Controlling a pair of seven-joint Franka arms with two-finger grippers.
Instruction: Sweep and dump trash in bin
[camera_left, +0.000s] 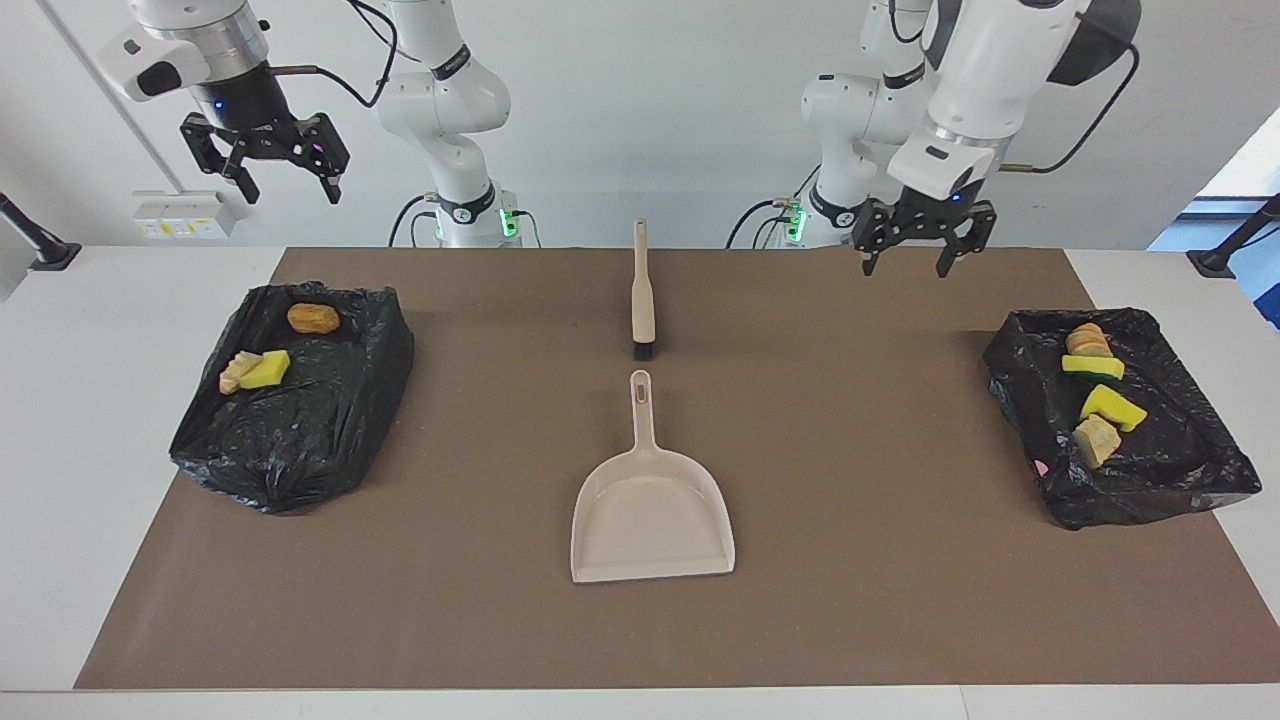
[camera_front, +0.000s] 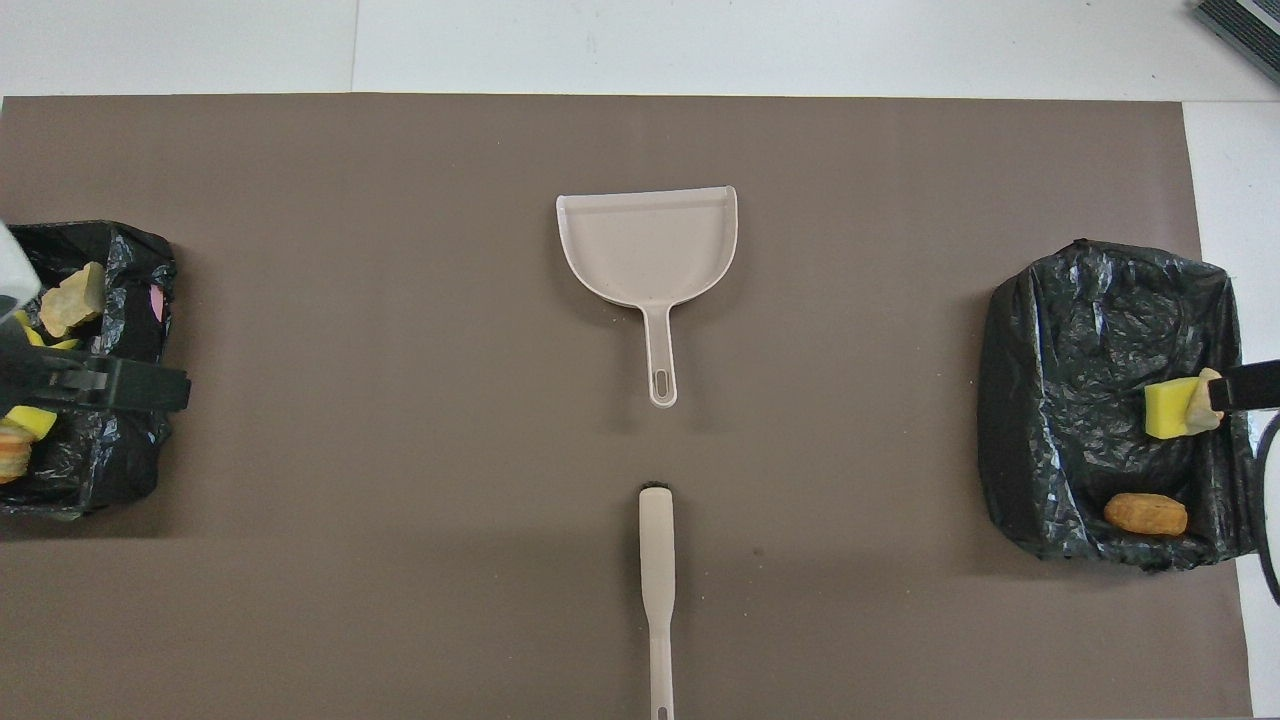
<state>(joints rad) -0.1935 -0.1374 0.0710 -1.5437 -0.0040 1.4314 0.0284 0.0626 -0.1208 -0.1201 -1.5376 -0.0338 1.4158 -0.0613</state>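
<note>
Black-lined bins (camera_left: 290, 400) (camera_left: 1120, 420) at both table ends, trash (camera_left: 1100, 400) inside each.

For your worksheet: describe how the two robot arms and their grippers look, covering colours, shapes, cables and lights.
Both arms are glossy white with rounded joints, black bands and black cables looping alongside. The right gripper and left gripper are black, two-fingered, mounted under silvery-white wrist housings. Small blue lights glow at the wrists and green lights at the bases.

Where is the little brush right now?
The brush lies on the brown mat midway between the two arms' ends, in line with the dustpan and nearer to the robots than it.
</note>
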